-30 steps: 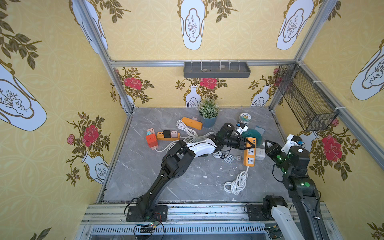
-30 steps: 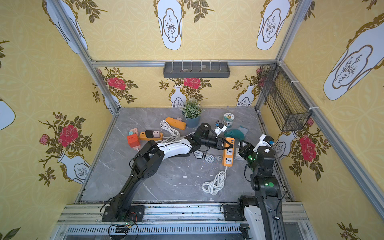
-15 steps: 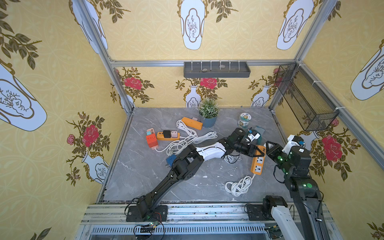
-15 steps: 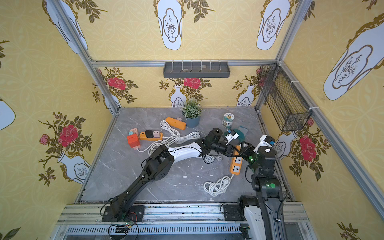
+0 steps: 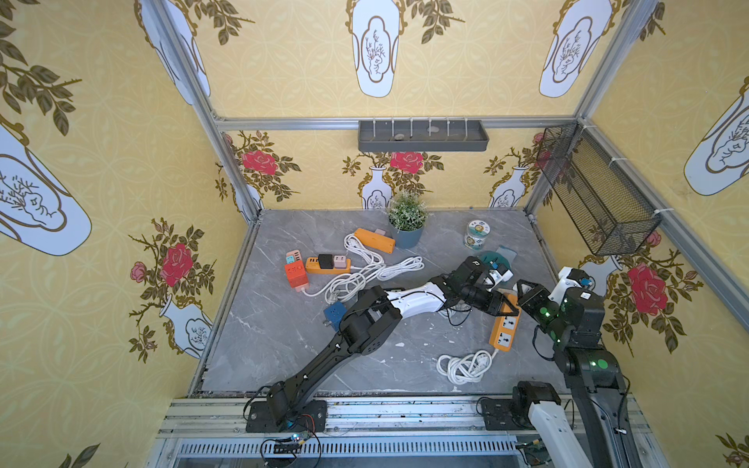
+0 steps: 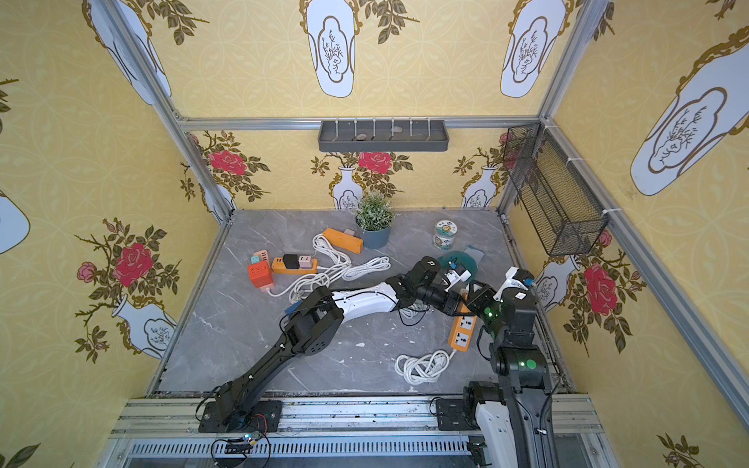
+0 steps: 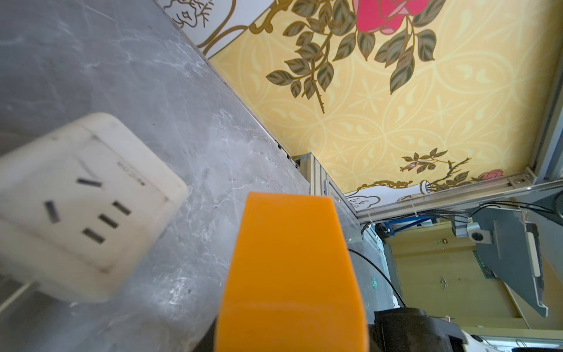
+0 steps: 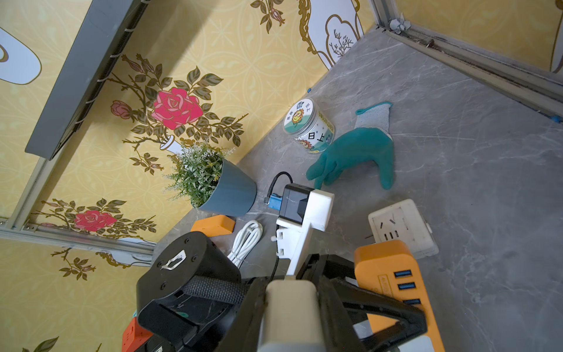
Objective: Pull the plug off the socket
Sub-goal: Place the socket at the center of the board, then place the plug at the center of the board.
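Note:
An orange power strip (image 5: 504, 328) lies near the right wall, its white cable coiled in front of it. My left gripper (image 5: 502, 306) reaches across the table and is shut on the strip's far end. In the left wrist view the strip (image 7: 289, 268) fills the space between the jaws. My right gripper (image 8: 292, 304) is shut on a beige plug (image 8: 292, 317), right beside the strip (image 8: 387, 268). The frames do not show whether the plug's pins sit in the socket. In both top views the right gripper (image 6: 472, 291) meets the left gripper (image 6: 458, 308).
A white socket block (image 8: 402, 231) lies just beyond the strip. A green glove (image 8: 356, 152), a jar (image 8: 309, 125) and a potted plant (image 5: 405, 227) stand further back. Other strips (image 5: 328, 264), a red cube (image 5: 294, 273) and white cables (image 5: 364, 267) sit at the left. A blue adapter (image 5: 334, 314) lies by the left arm.
My left gripper has carried the orange strip to the right and toward the front, up against the right gripper. The right arm has stayed almost still.

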### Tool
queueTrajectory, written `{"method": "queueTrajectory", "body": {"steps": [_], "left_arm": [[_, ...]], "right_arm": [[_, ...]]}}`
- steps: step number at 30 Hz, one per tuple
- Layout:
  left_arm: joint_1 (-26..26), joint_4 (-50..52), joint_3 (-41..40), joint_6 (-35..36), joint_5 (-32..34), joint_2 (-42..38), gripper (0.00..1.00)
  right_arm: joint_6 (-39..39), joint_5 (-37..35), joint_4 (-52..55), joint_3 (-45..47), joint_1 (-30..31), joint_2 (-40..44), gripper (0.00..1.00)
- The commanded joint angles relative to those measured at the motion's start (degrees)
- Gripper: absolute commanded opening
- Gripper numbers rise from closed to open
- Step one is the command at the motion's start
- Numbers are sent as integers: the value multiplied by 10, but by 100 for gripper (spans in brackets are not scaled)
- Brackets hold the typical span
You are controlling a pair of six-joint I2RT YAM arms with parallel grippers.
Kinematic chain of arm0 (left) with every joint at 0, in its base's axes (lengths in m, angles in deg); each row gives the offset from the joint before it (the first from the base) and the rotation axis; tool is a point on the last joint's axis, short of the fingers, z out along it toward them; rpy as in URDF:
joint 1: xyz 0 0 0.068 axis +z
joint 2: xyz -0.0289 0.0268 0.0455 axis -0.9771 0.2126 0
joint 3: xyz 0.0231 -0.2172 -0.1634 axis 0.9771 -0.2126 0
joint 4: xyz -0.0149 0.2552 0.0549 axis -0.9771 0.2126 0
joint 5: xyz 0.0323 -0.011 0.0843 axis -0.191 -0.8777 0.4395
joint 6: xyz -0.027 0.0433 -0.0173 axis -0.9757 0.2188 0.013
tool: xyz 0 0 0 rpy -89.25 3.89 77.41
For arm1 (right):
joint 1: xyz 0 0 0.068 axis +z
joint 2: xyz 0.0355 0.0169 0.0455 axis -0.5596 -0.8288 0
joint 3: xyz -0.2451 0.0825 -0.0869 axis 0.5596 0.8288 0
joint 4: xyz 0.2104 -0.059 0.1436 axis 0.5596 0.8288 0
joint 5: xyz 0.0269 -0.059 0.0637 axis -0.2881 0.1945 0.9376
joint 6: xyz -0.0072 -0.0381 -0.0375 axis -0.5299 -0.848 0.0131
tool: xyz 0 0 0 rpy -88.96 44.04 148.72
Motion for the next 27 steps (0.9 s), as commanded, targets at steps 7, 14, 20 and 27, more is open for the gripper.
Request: {"method": "queueTrajectory", "body": {"steps": [7, 14, 20, 27], "left_arm": [[-13, 98, 29, 69, 4, 36, 41], [-12, 147, 32, 95, 42, -14, 66], [6, 103, -136, 117, 140, -156, 73], [44, 10, -403, 138, 273, -374, 74]], "right_arm": [[4, 1, 32, -1, 1, 32, 25], [9, 0, 54, -1, 0, 54, 25], [19, 19, 41, 9, 1, 67, 25], [33, 53, -8, 32, 1, 67, 26]]}}
